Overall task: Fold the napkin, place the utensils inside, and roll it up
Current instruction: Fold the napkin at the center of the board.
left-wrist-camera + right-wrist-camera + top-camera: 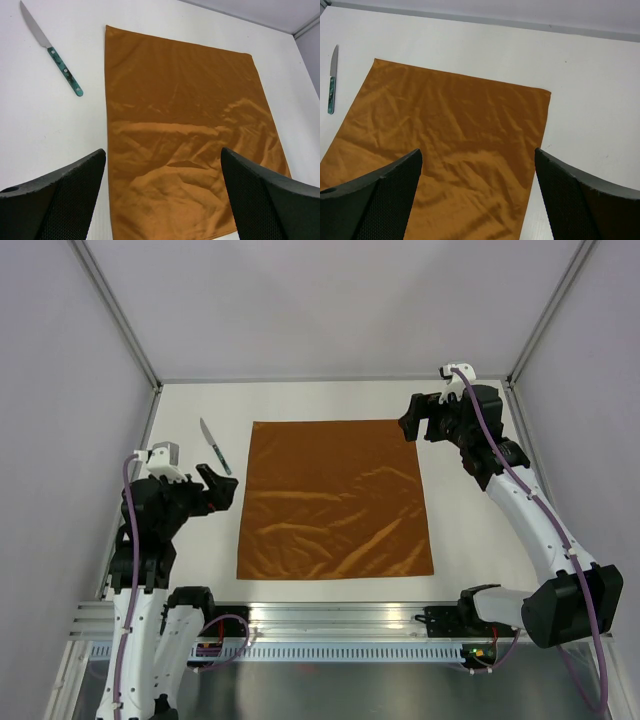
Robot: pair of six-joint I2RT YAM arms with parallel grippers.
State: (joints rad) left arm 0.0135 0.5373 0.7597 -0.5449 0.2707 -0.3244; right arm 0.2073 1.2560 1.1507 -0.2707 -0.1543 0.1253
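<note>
The rust-orange napkin (pixel 335 500) lies flat and unfolded in the middle of the white table, with soft wrinkles; it also shows in the left wrist view (pixel 185 135) and the right wrist view (pixel 450 145). The knife (pixel 215 446), with a silver blade and greenish handle, lies left of the napkin's far left corner; it shows in the left wrist view (pixel 52 52) and the right wrist view (pixel 332 80). My left gripper (pixel 222 490) is open and empty, above the table just left of the napkin's left edge. My right gripper (pixel 412 424) is open and empty, above the napkin's far right corner.
The white table (pixel 480 540) is bounded by grey walls behind and at the sides, with metal frame posts in the far corners. A metal rail (pixel 330 615) runs along the near edge between the arm bases.
</note>
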